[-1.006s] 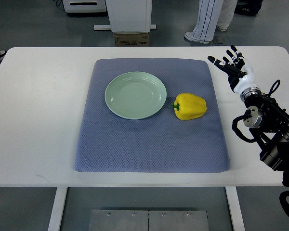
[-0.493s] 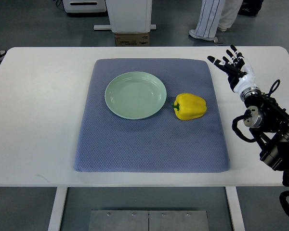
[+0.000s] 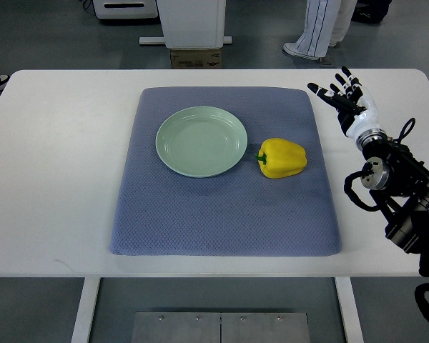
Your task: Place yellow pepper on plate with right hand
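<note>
A yellow pepper [image 3: 281,158] lies on its side on the blue-grey mat [image 3: 225,214], its green stem pointing left toward the plate. The pale green plate [image 3: 201,141] sits just left of it, with nothing on it. My right hand [image 3: 344,98] hovers over the white table to the right of the mat's far corner, fingers spread and holding nothing. It is well apart from the pepper, up and to the right of it. The left arm does not show.
The mat lies in the middle of a white table [image 3: 57,179]. My right arm's black joints and cables [image 3: 400,193] run along the table's right side. A person's legs and shoes [image 3: 316,28] stand beyond the far edge, beside a white pedestal [image 3: 191,21].
The person's feet beyond the table have shifted slightly to the right. My right hand, the pepper and the plate have not moved.
</note>
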Motion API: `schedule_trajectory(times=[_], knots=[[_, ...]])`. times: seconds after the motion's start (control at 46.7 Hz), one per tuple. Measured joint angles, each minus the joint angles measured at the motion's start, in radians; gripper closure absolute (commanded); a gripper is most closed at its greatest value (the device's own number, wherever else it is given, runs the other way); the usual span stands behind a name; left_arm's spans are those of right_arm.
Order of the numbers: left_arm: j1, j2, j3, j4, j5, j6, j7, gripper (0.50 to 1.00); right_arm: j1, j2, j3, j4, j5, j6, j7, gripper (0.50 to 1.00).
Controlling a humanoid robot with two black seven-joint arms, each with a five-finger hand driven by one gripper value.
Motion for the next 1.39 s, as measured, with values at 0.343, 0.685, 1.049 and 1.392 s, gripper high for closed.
schedule_trajectory(times=[0.343,0.685,1.049,1.392], knots=[[0.0,0.0,0.0,0.001,0.0,-0.001,0.0,0.5,0.003,-0.009,0.0,0.0,0.0,0.0,0.001,0.5],[0.0,0.0,0.0,0.001,0.0,-0.001,0.0,0.5,0.007,-0.019,0.0,-0.001,0.0,0.001,0.0,0.5],[0.0,0.0,0.0,0.001,0.0,-0.001,0.0,0.5,0.006,-0.025,-0.001,0.006,0.0,0.002,0.001,0.5],[0.0,0.0,0.0,0.001,0.0,-0.001,0.0,0.5,0.019,-0.089,-0.133,0.049,-0.013,0.015,0.046,0.5]])
